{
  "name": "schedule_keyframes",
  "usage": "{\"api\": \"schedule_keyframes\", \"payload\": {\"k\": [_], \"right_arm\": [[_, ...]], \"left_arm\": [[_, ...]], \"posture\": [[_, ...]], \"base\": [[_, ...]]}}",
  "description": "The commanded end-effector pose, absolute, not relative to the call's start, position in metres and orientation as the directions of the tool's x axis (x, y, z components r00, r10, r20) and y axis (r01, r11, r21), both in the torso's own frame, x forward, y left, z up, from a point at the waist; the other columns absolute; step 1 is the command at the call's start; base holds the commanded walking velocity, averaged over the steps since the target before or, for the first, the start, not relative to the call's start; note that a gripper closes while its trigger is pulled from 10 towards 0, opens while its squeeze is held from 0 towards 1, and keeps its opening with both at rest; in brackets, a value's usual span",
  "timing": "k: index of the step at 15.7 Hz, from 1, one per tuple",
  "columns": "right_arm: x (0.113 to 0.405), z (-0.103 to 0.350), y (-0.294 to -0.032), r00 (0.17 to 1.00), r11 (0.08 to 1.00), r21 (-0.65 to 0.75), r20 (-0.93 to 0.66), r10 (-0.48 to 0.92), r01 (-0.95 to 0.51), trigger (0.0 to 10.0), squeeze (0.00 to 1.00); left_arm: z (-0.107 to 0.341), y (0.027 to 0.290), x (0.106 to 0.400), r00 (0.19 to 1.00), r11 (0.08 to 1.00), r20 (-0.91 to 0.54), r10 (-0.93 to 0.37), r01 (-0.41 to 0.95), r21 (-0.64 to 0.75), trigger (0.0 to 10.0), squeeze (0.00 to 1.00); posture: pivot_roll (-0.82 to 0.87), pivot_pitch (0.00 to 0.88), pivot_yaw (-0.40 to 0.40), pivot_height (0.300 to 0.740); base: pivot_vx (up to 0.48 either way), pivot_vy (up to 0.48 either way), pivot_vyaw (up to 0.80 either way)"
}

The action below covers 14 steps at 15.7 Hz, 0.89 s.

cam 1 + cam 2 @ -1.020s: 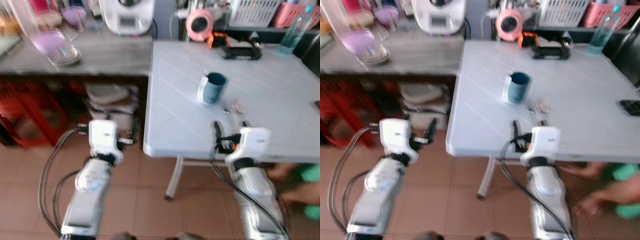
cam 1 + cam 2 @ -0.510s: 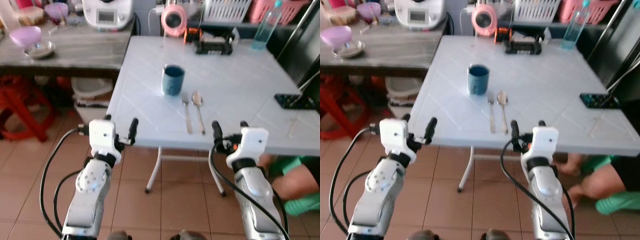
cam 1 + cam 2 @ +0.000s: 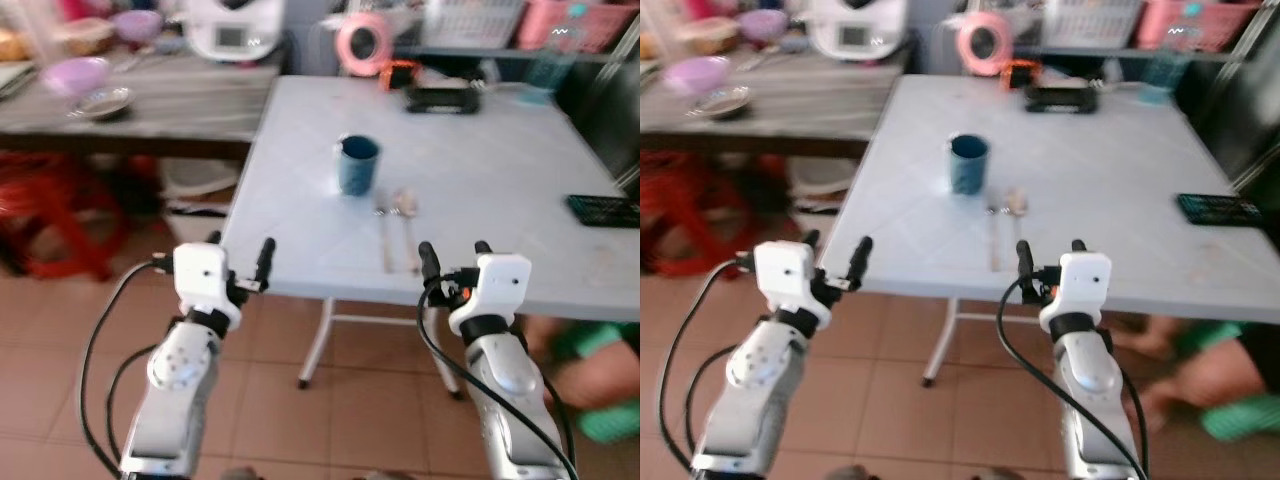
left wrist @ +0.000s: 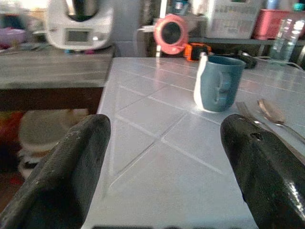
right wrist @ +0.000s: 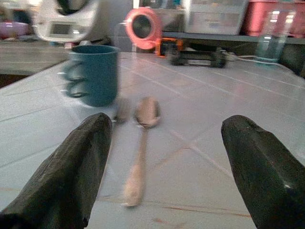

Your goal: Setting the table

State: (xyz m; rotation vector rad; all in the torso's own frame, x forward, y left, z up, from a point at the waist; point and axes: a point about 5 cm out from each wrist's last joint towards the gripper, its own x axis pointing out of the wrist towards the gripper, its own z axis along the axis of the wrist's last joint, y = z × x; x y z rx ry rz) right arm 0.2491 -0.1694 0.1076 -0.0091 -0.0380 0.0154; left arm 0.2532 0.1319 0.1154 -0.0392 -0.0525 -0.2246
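We stand at the near edge of the pale blue-white square plastic bench (image 3: 480,150), both arms raised in front of us. Left gripper (image 3: 238,262) hangs off the bench's near-left corner, its fingers (image 4: 71,167) spread apart w/ nothing between them. Right gripper (image 3: 452,262) sits just at the near edge, fingers (image 5: 66,167) also wide apart & holding nothing.

On the bench: a dark teal ceramic mug (image 3: 357,165) stands upright toward the middle; just beside it, on the near-right side, a slim metal fork (image 3: 383,232) & a metal spoon (image 3: 408,218) lie side by side, handles pointing at us. In the right wrist view the spoon lies straight ahead between the fingers, fork next to it, mug beyond & to one side.

So mug + cutlery lie together like a place setting. This fits either a setting just laid down w/ both grippers freed, or pieces waiting to be picked up & shifted; we can't tell which.

If the cutlery is to be handled: both pieces lie flat & thin, so come in low, fingers straddling one handle only, approx. mid-handle. Spoon & fork are v. close, so risk is nudging the neighbour or the mug. Keep the left arm clear of the corner.
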Motion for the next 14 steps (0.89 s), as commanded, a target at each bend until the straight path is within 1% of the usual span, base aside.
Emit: {"api": "schedule_keyframes", "payload": {"k": [1, 7, 9, 11, 14], "right_arm": [[0.25, 0.111, -0.171, 0.999, 1.0, -0.023, 0.049, 0.011, -0.01, 10.0, 0.0], [0.25, 0.11, -0.171, 0.999, 1.0, -0.023, 0.041, 0.011, -0.01, 10.0, 0.0], [0.25, 0.109, -0.171, 0.999, 1.0, -0.027, 0.038, 0.013, -0.012, 10.0, 0.0], [0.249, 0.108, -0.172, 0.999, 0.999, -0.031, 0.034, 0.015, -0.014, 10.0, 0.0], [0.248, 0.106, -0.17, 0.999, 0.999, -0.031, 0.018, 0.031, -0.03, 10.0, 0.0]], "left_arm": [[0.12, 0.128, 0.253, 0.967, 0.969, 0.077, -0.243, 0.246, -0.036, 10.0, 0.0], [0.117, 0.13, 0.253, 0.971, 0.972, 0.062, -0.23, 0.232, -0.031, 10.0, 0.0], [0.115, 0.14, 0.251, 0.985, 0.986, 0.056, -0.164, 0.163, 0.018, 10.0, 0.0], [0.111, 0.146, 0.245, 0.982, 0.983, 0.039, -0.184, 0.185, -0.004, 10.0, 0.0], [0.104, 0.152, 0.233, 0.972, 0.971, -0.009, -0.236, 0.236, 0.03, 10.0, 0.0]], "posture": [[-0.01, 0.008, 0.007, 0.74], [-0.01, 0.008, 0.006, 0.74], [-0.01, 0.006, 0.006, 0.74], [-0.01, 0.006, 0.009, 0.74], [0.0, 0.008, 0.008, 0.74]], "base": [[0.439, 0.0, 0.0], [0.414, 0.0, 0.0], [0.0, 0.0, 0.0], [0.0, 0.0, 0.0], [0.0, 0.0, 0.0]]}}
